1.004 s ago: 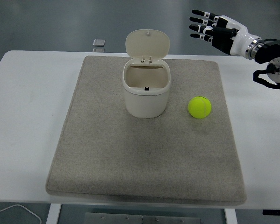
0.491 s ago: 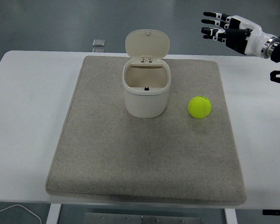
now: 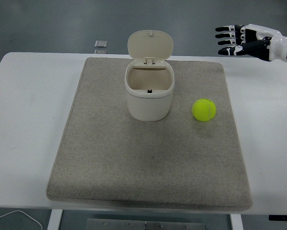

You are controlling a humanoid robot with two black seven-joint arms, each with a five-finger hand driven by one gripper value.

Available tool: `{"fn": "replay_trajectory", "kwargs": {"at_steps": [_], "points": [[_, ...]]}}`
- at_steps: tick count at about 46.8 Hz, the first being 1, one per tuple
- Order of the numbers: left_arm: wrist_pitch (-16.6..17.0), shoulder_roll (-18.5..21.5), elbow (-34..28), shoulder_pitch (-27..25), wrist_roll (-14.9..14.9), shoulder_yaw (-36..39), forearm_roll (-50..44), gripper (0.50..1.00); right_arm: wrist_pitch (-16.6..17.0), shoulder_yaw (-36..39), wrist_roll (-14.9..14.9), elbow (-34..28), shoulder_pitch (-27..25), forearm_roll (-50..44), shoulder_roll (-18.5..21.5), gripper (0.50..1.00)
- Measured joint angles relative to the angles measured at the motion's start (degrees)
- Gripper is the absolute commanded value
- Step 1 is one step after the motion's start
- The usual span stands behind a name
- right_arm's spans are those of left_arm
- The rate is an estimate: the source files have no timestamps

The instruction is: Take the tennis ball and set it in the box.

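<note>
A yellow-green tennis ball (image 3: 204, 109) lies on the grey mat (image 3: 109, 158), to the right of a cream box (image 3: 150, 94) whose hinged lid stands open behind it. My right hand (image 3: 232, 40) is at the upper right, above the table's far edge, fingers spread and holding nothing. It is well above and to the right of the ball. The left arm is out of view.
The mat covers most of the white table (image 3: 23, 120). A small grey object (image 3: 101, 44) lies at the table's far edge, left of the box lid. A white cable (image 3: 14, 215) shows at the bottom left below the table.
My right hand has pulled back to the right and slightly down, further from the box. The ball and box have not moved.
</note>
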Motion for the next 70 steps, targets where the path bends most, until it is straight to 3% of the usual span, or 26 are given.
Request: {"fn": "replay_trajectory", "kwargs": {"at_steps": [14,29,38,52,70], "points": [[0.00,0.00,0.00,0.07,0.00,-0.02,0.00,0.996,0.06,-0.18,4.18,9.35,-0.41,-12.35,-4.20,0.917],[0.00,0.00,0.00,0.04,0.00,0.00,0.00,0.996,-0.79,-0.20,9.87,13.72,-2.61,-26.01,-7.11,0.917],[0.00,0.00,0.00,0.00,-0.01,0.00,0.00,0.996,-3.40,-0.17,12.29,14.70,-4.95,-32.70,-6.70,0.915],[0.00,0.00,0.00,0.04,0.00,0.00,0.00,0.996,-7.27,-0.15,14.24,15.01,-7.35,-39.73,-5.98,0.917],[0.00,0.00,0.00,0.05,0.00,0.00,0.00,0.996,-12.02,-0.16,14.51,17.01,-10.65,-42.88,-5.40,0.917]]}}
